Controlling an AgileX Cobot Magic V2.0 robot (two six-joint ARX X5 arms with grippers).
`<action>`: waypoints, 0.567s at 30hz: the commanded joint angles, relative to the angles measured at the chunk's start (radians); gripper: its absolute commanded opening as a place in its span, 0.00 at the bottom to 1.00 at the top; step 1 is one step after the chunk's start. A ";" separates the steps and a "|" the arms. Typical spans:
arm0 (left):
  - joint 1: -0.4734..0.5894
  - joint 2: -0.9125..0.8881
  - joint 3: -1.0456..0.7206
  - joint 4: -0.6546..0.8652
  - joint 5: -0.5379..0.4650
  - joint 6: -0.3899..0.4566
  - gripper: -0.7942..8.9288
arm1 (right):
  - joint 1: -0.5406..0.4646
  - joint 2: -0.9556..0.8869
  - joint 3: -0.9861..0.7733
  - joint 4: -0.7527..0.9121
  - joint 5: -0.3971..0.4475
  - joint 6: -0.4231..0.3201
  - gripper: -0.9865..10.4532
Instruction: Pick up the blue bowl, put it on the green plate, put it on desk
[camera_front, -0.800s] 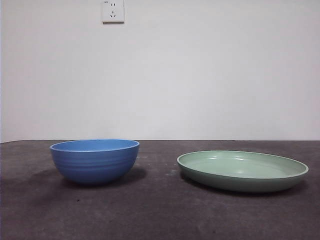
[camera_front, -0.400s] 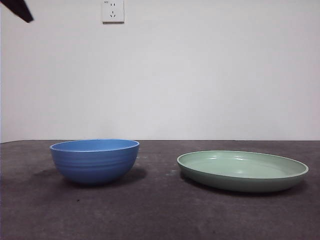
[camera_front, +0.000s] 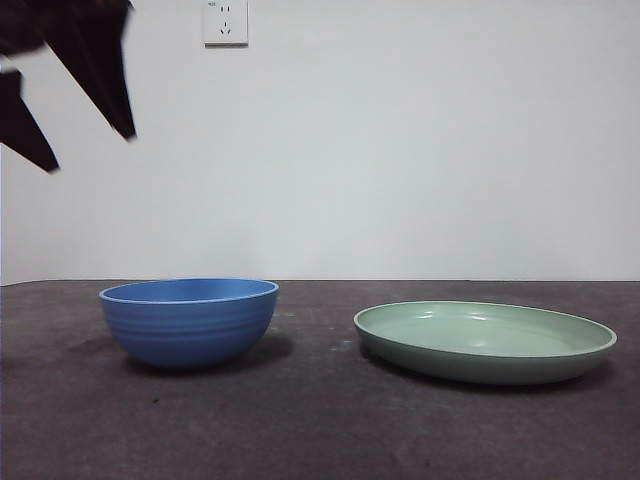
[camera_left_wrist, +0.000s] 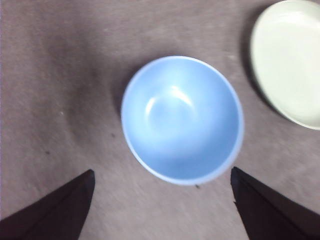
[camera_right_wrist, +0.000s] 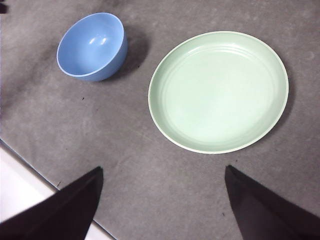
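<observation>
The blue bowl (camera_front: 190, 325) stands upright on the desk (camera_front: 320, 430) at the left. To its right lies the green plate (camera_front: 485, 345), apart from the bowl. My left gripper (camera_front: 90, 150) hangs open high above the bowl, a little to its left, with its black jaws spread wide. In the left wrist view the bowl (camera_left_wrist: 182, 120) sits below and between the jaws of the left gripper (camera_left_wrist: 162, 172), with the plate (camera_left_wrist: 290, 60) at one side. My right gripper (camera_right_wrist: 163, 169) is open and empty, high above the bowl (camera_right_wrist: 91, 46) and the plate (camera_right_wrist: 218, 91).
A white wall with a socket (camera_front: 226, 22) stands behind the desk. The right wrist view shows the desk's edge and a white surface (camera_right_wrist: 15, 190) beyond it, close under one jaw.
The left gripper has come down into the front view at the top left, from a small black tip to two large jaws. Bowl and plate have not moved.
</observation>
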 joint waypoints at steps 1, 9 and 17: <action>-0.010 0.097 0.042 0.029 -0.037 0.005 0.53 | 0.004 0.005 0.018 0.003 0.000 0.011 0.43; -0.014 0.314 0.053 0.112 -0.072 0.010 0.52 | 0.004 0.005 0.018 0.003 0.000 0.011 0.43; -0.014 0.431 0.053 0.148 -0.089 0.013 0.45 | 0.004 0.005 0.018 0.005 0.000 0.011 0.43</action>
